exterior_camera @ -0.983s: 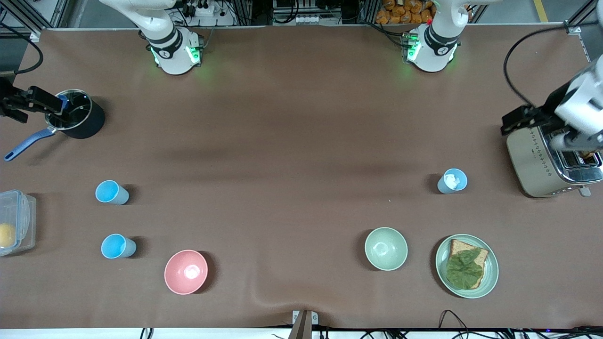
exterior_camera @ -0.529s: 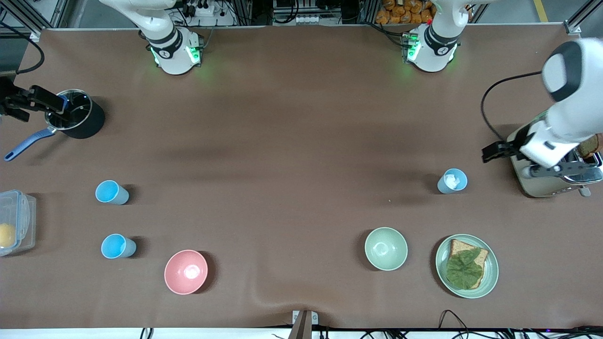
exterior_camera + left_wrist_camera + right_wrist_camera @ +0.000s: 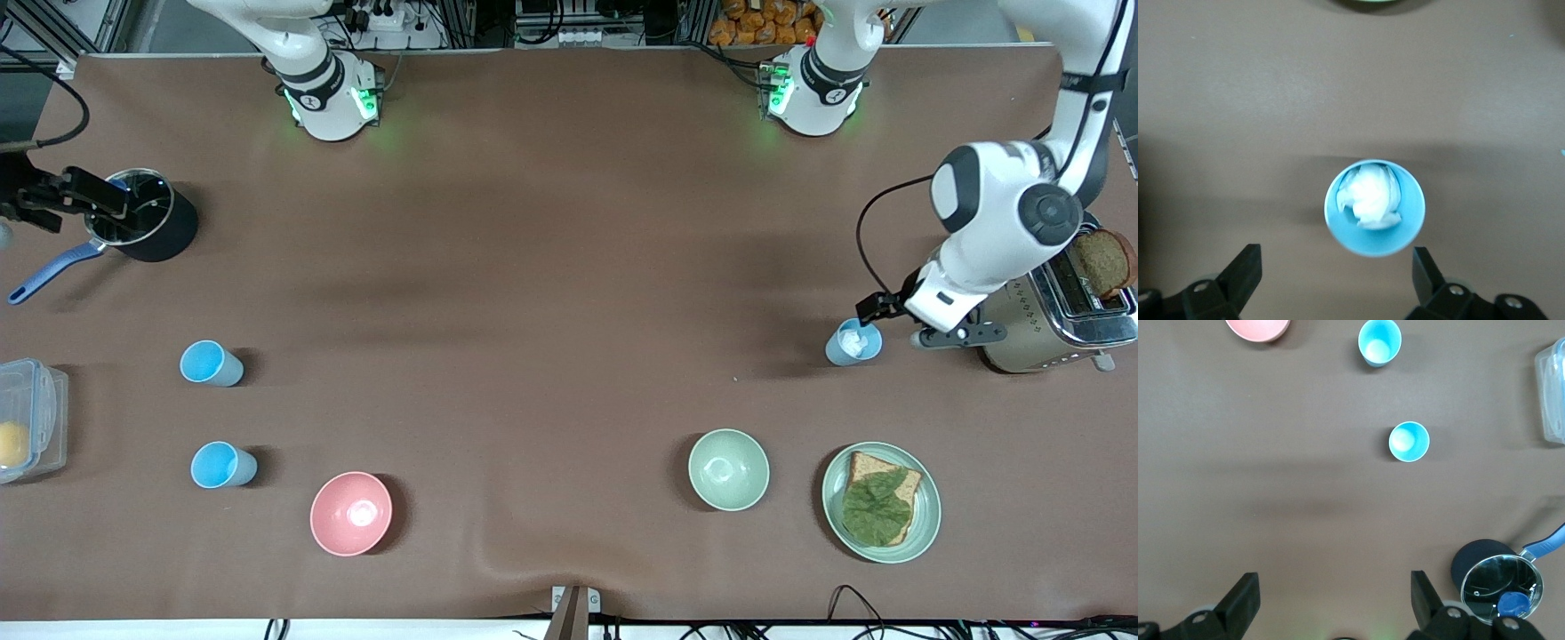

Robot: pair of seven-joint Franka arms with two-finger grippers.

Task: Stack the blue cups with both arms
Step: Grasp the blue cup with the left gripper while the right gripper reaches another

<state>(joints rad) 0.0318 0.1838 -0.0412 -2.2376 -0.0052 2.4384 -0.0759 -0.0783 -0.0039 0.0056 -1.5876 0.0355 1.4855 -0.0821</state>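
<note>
Nearest the front camera, a pink bowl is set on the brown table; this bowl serves as the landmark. At about the same nearness, toward the left arm's end of the table, a pale green bowl and a green plate carrying bread topped with a leaf are seen. Just beside the pink bowl, toward the right arm's end and slightly farther from the camera, an upright blue cup is found. A second blue cup stands farther from the camera than the first, apart from it. A clear lidded container lies at the table edge near these cups.

Well apart from the pink bowl, toward the left arm's end, a third blue cup is placed, with something white crumpled inside it. The left tool is held over this cup, its fingers spread wide to either side of the rim without touching. A toaster with a slice of bread stands just beside that cup.

Farther from the camera than the pink bowl, a black pot with a glass lid is seen. The right tool is held beside it, fingers spread wide, nothing gripped
</note>
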